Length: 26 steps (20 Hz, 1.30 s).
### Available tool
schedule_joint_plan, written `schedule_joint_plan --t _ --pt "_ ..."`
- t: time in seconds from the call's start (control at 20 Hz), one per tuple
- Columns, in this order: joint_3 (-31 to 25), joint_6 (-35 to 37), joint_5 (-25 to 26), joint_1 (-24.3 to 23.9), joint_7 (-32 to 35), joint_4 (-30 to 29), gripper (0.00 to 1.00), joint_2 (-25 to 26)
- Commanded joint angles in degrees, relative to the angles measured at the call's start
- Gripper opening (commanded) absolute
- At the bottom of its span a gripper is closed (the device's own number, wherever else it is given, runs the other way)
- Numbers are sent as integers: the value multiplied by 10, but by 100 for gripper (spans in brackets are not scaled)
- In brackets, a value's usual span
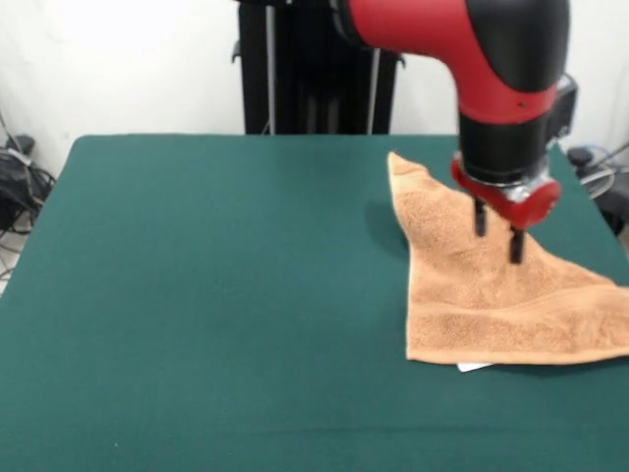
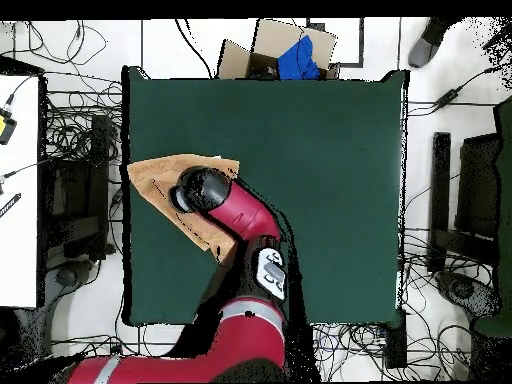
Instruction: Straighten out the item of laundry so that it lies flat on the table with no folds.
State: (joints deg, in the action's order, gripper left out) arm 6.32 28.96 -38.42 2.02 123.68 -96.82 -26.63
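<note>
My gripper (image 1: 497, 234) hangs over the towel (image 1: 491, 285), fingers parted and holding nothing. The towel lies folded into a triangle at the table's (image 1: 216, 295) right edge in the front view. A deep pinch could catch both layers and drag it off. Its long axis runs from the far tip toward the near band.

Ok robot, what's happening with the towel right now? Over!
Hand open, fingers pointing down over the towel, holding nothing. Towel folded into a triangle shape at the table edge, not flat yet. Nothing in the way.
</note>
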Motion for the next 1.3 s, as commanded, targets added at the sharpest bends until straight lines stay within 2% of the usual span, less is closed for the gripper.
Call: schedule_joint_plan --t 0.05,0.15,0.35,0.5,0.75,1.0,1.3 --pt "92 -4 80 -49 35 138 100 26" --pt "87 -4 112 -70 -5 165 100 29" --pt "56 6 156 -111 -38 194 100 35" --pt "35 13 180 -133 -39 211 100 40" --pt "22 63 209 -158 -29 268 100 61" --pt "11 62 225 -166 -11 287 100 76" --pt "17 102 236 -165 7 323 100 85"
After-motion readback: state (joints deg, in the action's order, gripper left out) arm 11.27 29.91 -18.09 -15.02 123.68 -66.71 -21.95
